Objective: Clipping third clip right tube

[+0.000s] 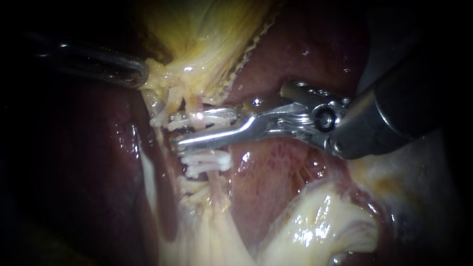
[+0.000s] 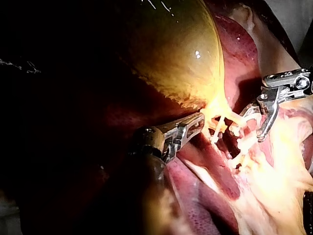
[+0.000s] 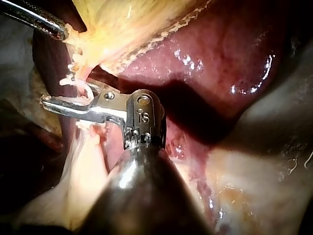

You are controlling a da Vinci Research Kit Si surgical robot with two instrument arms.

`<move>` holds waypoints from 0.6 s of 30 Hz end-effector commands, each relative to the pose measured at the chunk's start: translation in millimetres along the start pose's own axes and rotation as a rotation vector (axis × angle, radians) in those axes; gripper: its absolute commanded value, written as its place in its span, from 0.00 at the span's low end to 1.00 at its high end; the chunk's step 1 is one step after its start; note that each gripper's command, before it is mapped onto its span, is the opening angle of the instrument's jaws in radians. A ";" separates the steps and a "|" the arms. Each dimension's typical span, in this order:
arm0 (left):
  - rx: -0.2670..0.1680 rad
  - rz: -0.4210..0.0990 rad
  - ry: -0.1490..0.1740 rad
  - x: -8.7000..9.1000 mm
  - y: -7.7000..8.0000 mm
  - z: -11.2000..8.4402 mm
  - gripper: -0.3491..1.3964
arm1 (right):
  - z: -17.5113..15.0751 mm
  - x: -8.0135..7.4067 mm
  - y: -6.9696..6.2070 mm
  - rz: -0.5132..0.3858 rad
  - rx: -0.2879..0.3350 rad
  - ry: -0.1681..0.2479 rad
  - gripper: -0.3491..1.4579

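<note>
From the right, the right instrument (image 1: 182,131) reaches across the right tube (image 1: 215,178). Its jaws stand slightly parted astride the tube, just beyond a white clip (image 1: 207,160). Far left, the left instrument (image 1: 143,74) has its jaws clamped on the gallbladder (image 1: 197,44) at its lower edge.

can't see the jaw tips of the left instrument (image 2: 199,120), sunk in the yellow fringe of the gallbladder (image 2: 176,54). near the gallbladder's neck, loses the far jaw of the right instrument (image 1: 177,132) partly behind the white clips (image 1: 207,160) and the tube (image 1: 197,115); can't tell whether either jaw touches that tube. farther from the gallbladder, loses both shafts to darkness and the view's edge.
</note>
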 end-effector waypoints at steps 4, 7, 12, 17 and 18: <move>0.000 -0.006 0.000 0.0 0.0 0.0 0.00 | -0.4 0.0 0.0 0.058 -0.038 0.036 0.36; 0.000 -0.006 0.000 0.0 0.0 0.0 0.00 | -0.6 0.0 0.1 0.069 -0.038 0.037 0.28; 0.000 -0.006 -0.001 -0.1 0.0 0.1 0.00 | -0.6 0.0 0.2 0.087 -0.039 0.039 0.16; 0.000 -0.006 -0.001 -0.1 0.0 0.1 0.00 | -0.7 0.1 0.4 0.087 -0.040 0.041 0.06; 0.000 -0.006 -0.001 -0.1 0.1 0.1 0.00 | -0.8 0.2 0.5 0.087 -0.040 0.041 0.03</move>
